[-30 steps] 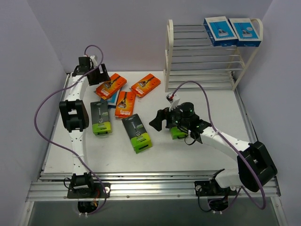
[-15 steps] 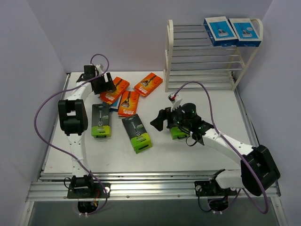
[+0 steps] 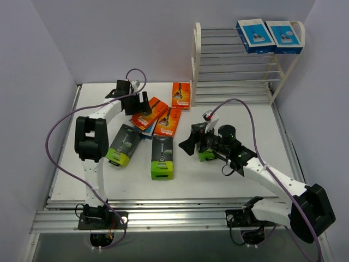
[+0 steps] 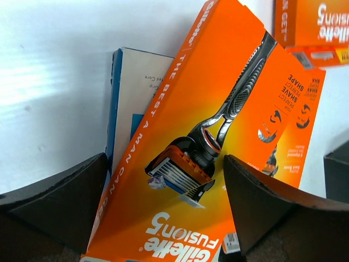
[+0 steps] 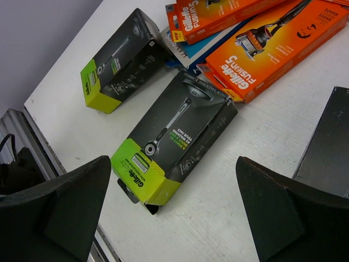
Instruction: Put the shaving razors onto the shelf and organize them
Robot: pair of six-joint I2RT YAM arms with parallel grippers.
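The shelf point(image 3: 240, 65) stands at the back right with two blue-and-white shaving razors point(image 3: 256, 34) point(image 3: 285, 35) on its top tier. Three orange packs lie mid-table point(image 3: 180, 95) point(image 3: 150, 113) point(image 3: 167, 121). My left gripper point(image 3: 136, 103) point(image 4: 166, 218) is open, low over an orange pack point(image 4: 218, 153) that partly covers a blue-and-white pack point(image 4: 131, 93). My right gripper point(image 3: 193, 141) point(image 5: 174, 218) is open above a black lime-ended pack point(image 5: 174, 136) point(image 3: 162, 156). A second black pack point(image 3: 124, 144) point(image 5: 122, 60) lies further left. A third point(image 3: 206, 155) point(image 5: 327, 147) sits under my right wrist.
Grey walls close in the white table point(image 3: 245, 180) on the left, back and right. A metal rail point(image 3: 180, 218) runs along the near edge. Purple cables point(image 3: 54, 131) loop from both arms above the table.
My left arm has swung right, pushing the orange packs toward the shelf; one now lies by its foot. The two left black packs turned and shifted. My right gripper moved slightly right.
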